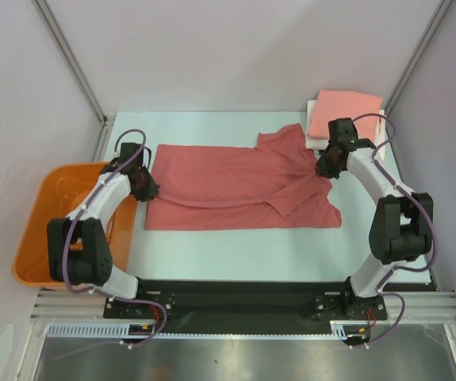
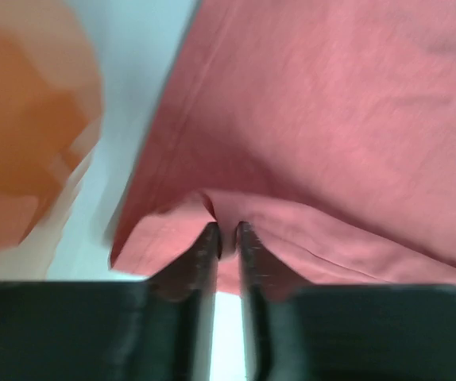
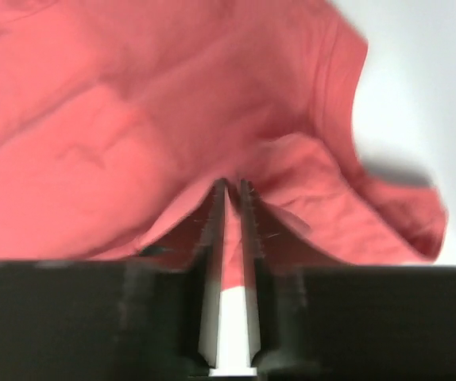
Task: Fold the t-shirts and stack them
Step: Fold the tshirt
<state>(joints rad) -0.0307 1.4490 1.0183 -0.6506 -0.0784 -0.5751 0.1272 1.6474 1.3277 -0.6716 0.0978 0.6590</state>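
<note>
Now left fingers (image 2: 210, 240) clamped on the dusty-red t-shirt (image 1: 228, 186) at its hem, right fingers (image 3: 220, 200) clamped near a sleeve; shirt spread on desk (image 1: 236, 246).

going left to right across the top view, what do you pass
orange basket → left gripper, pinching the shirt's left edge → dusty-red t-shirt, with a fold raised between the grippers → right gripper, pinching the shirt's right side
</note>
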